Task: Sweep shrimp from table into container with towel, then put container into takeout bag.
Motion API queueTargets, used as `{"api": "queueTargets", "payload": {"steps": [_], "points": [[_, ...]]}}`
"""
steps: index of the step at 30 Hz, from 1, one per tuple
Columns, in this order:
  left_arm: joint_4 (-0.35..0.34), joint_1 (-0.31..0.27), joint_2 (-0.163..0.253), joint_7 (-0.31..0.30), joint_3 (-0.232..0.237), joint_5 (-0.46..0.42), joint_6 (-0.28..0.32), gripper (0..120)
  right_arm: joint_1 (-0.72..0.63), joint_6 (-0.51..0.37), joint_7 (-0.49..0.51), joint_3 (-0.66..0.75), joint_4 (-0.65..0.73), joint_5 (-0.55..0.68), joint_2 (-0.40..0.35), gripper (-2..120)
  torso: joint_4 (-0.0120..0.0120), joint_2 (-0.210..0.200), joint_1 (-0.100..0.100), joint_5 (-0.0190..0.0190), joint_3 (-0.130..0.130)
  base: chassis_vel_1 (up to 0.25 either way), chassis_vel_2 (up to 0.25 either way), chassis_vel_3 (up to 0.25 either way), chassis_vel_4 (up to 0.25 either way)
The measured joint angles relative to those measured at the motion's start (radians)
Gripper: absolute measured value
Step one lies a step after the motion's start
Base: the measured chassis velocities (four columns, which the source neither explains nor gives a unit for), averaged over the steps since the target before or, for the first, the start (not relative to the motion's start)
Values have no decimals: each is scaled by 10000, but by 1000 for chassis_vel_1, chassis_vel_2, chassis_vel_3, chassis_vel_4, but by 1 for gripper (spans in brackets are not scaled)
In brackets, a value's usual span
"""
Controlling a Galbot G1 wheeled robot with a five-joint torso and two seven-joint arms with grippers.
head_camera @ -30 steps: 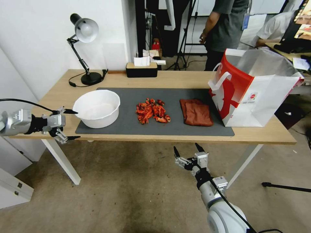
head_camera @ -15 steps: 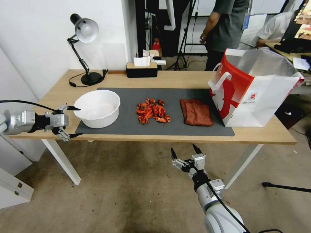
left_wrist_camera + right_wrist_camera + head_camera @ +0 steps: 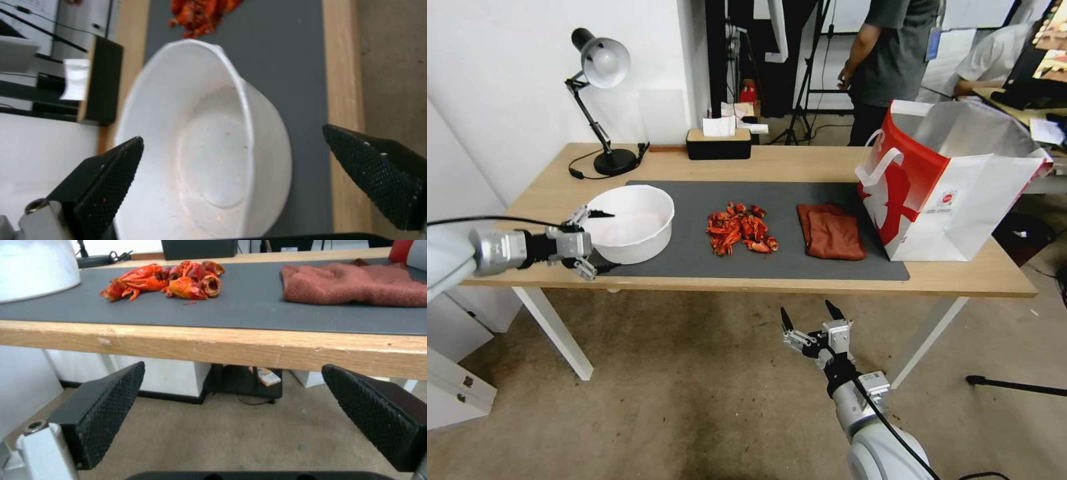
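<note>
Left pincer (image 3: pixel 599 241): at 9 o'clock of the scene, spread wide and empty, one finger over the near-left rim, the other beside the outer wall; nothing clamped yet.
Round white thin-walled bowl (image 3: pixel 627 223): container, upright on the left end of the dark grey rectangular mat (image 3: pixel 800 263), empty apart from faint specks.
Pile of bright red-orange curled shrimp (image 3: pixel 740 229): mid-mat, at 3 o'clock of the container, well apart from it.
Right pincer (image 3: pixel 808 317): at 6 o'clock, in front of the desk edge, spread wide, holding nothing.
Rust-red soft folded towel (image 3: pixel 831 233): flat on the mat at 3 o'clock of the shrimp, untouched.
Red-and-white boxy paper takeout bag (image 3: pixel 947 193): upright and open at the right end of the light wooden desk (image 3: pixel 960 275), touching or just beside the towel.
Risk, container: thin wall likely to flex or tip under a one-sided pinch; a nudge toward 3 o'clock could scatter the pile.
Risk, right side: reaching forward could clip the desk edge.
</note>
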Motion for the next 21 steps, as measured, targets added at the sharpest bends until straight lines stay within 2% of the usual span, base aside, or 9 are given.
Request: {"api": "queueTargets", "payload": {"steps": [2,3,6,9,10,12,16,18,21], "points": [[137,-445,-122,267,502,208,69,100,-13,0,5,5,-1,-15,8,100,0,-1,0,3,0,0,0,0,0],[137,-445,-122,267,502,208,69,100,-13,0,5,5,-1,-15,8,100,0,-1,0,3,0,0,0,0,0],[517,-1766,-327,622,1776,470,105,100,-37,0,12,18,-18,-35,28,100,0,0,-1,2,0,0,0,0,0],[671,-2240,-398,731,2268,533,105,100,-48,2,13,19,-28,-41,38,100,0,0,-1,6,0,0,0,0,0],[924,-3087,-561,904,3091,597,112,100,-63,11,21,37,-48,-48,62,100,-2,-1,0,-3,1,0,0,0,0],[1168,-3876,-772,1222,3693,774,123,100,-85,35,44,63,-75,-49,87,100,-4,-1,0,9,1,0,0,0,0],[1350,-4470,-938,1519,4111,1008,156,100,-110,54,62,124,-113,-49,91,100,-2,0,0,-2,1,0,0,0,0],[1580,-5074,-1115,2098,4576,1440,238,100,-113,92,67,161,-171,-48,86,100,1,0,-1,5,0,0,0,0,0],[1727,-5393,-1275,2491,4891,1783,302,95,-112,112,72,172,-216,-46,105,100,-1,0,0,1,1,0,0,0,0]]}}
